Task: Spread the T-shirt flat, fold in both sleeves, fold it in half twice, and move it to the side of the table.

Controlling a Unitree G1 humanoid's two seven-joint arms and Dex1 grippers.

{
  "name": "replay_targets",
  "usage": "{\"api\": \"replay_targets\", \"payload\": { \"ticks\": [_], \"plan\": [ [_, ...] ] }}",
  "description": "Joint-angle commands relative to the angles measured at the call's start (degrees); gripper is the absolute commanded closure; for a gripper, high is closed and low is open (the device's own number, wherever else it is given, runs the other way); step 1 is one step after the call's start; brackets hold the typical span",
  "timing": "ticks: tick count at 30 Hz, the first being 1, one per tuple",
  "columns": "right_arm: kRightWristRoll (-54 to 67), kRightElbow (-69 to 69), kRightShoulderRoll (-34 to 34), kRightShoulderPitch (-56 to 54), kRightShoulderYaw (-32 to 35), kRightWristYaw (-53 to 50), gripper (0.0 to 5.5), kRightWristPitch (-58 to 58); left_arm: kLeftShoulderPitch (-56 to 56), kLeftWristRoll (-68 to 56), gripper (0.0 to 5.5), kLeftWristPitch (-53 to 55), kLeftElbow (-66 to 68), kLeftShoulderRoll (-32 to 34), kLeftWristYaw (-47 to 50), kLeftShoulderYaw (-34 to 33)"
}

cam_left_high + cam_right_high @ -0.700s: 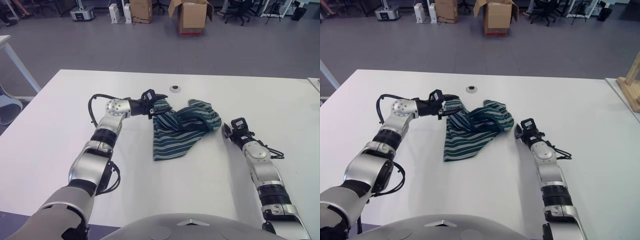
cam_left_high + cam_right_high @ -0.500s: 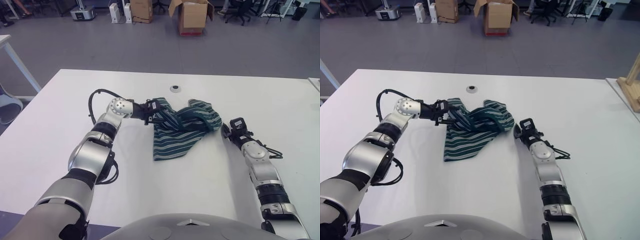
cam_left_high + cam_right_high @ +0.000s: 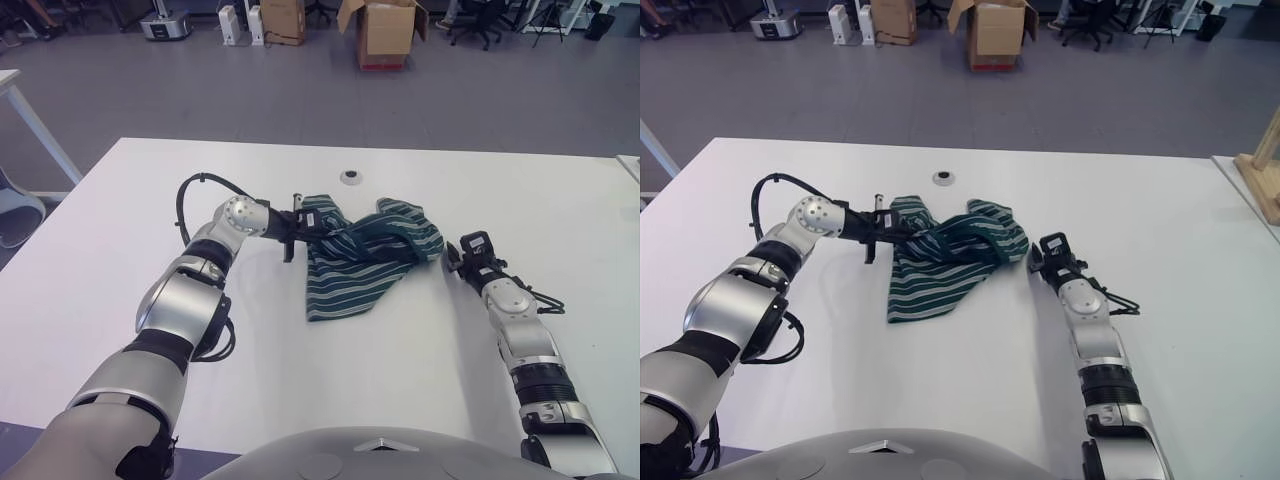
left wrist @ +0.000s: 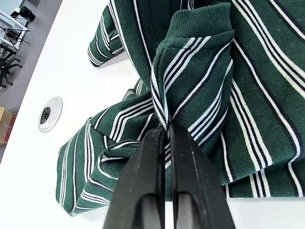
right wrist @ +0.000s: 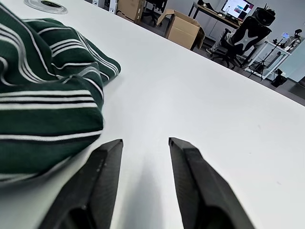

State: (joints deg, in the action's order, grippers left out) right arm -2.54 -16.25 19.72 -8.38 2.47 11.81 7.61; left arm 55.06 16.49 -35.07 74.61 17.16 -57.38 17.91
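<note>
A dark green T-shirt (image 3: 365,255) with white stripes lies crumpled in a heap at the middle of the white table (image 3: 130,260). My left gripper (image 3: 303,228) is at the shirt's left edge, shut on a raised fold of the cloth (image 4: 190,81); the wrist view shows its fingers (image 4: 151,157) pinched together on that fold. My right gripper (image 3: 452,258) rests low on the table just right of the heap. It is open, with nothing between its fingers (image 5: 107,162), and the nearest bunch of cloth (image 5: 43,109) lies beside them.
A small round grommet (image 3: 350,177) sits in the tabletop behind the shirt. Bare table extends to the left, right and front of the heap. A wooden stand (image 3: 1265,170) is off the table's right edge. Cardboard boxes (image 3: 385,30) stand on the floor beyond.
My left gripper has turned at the wrist and dropped slightly toward the table at the shirt's left edge, and closed on the fold. The right arm has barely moved.
</note>
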Motion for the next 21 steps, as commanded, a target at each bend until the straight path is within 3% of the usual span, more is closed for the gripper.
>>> {"api": "replay_targets", "payload": {
  "ticks": [1,7,12,19,21],
  "plan": [
    [-0.7,0.4,0.3,0.7,-0.2,-0.1,3.69,0.1,-1.3,1.7,5.47,-0.9,0.5,0.3,1.1,0.6],
    [-3.2,-0.8,6.0,0.4,-1.6,4.1,3.69,-2.5,-5.8,3.2,5.47,-7.5,-1.9,4.3,-1.7,2.3],
    [-13.4,-5.6,16.2,-1.4,-11.4,12.7,3.69,-18.2,-12.6,-1.2,5.47,-12.2,-7.1,7.0,-6.3,0.8],
    [-21.0,-18.6,12.4,-13.3,-18.8,9.2,3.69,-28.4,-15.8,-2.2,5.47,-12.2,-11.5,5.1,-4.3,1.5],
    [-21.3,-20.3,12.3,-14.3,-19.4,9.5,4.12,-29.9,-16.7,-2.4,5.50,-12.3,-12.3,5.2,-3.9,1.5]
  ]
}}
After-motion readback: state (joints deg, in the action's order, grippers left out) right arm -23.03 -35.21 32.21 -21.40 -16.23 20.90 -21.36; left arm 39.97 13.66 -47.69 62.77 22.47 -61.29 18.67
